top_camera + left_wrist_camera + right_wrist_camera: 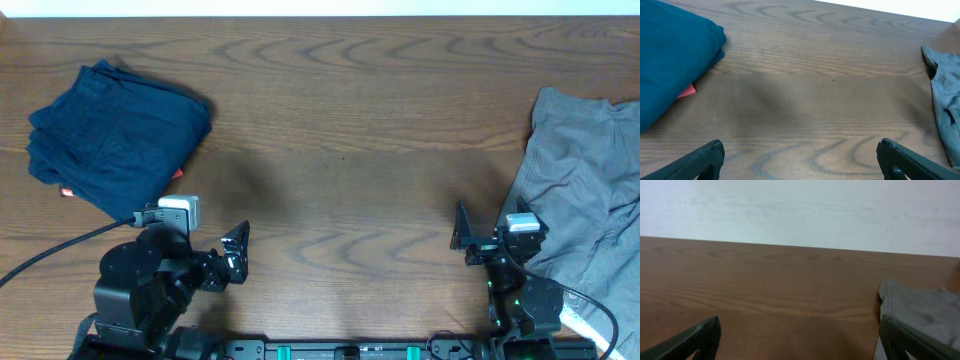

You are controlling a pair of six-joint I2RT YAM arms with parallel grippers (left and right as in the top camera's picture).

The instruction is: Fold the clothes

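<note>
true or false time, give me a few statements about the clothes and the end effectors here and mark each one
1. The navy garment lies folded on the left side of the table, and the grey garment lies on its right side. True.
2. The left end effector is open and empty. True.
3. The right end effector is shut on the grey garment. False: it is open and holds nothing.
4. The grey garment is neatly folded. False: it lies spread out and rumpled.
5. The two garments touch. False: bare wood separates them.
</note>
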